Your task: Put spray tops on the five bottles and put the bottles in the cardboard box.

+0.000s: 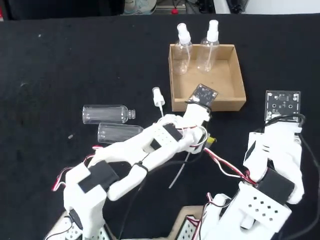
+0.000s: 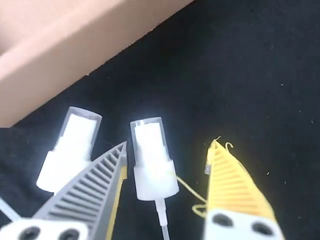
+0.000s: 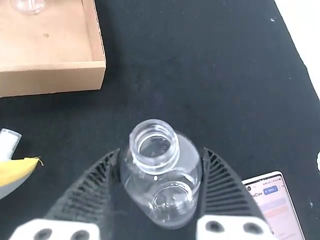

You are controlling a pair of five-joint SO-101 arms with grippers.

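Left gripper: spread wide, low over the table. One finger is grey and one is yellow, and both are pointy with little ridges.
Spray top: white plastic with a see-through cap and a thin tube. It lies between the two fingers, close to the grey one.
Second spray top: the same kind, on the other side of the grey finger, near the box wall.
Lone spray top: white, lying by the front corner of the box.
Right gripper: its two black ribbed fingers squeeze the bare bottle from both sides.
Bare bottle: clear, round, shiny plastic with an open mouth and no top.
Cardboard box: brown, square and low, with smooth walls.
Finished bottles: clear with white tops, standing at the back of the box.
Lying bottles: clear, no tops, side by side on the table.
Table: covered with soft black cloth with tiny specks.
Phone: lies on the cloth near the right gripper.
Room: a pale floor shows past the table edge.
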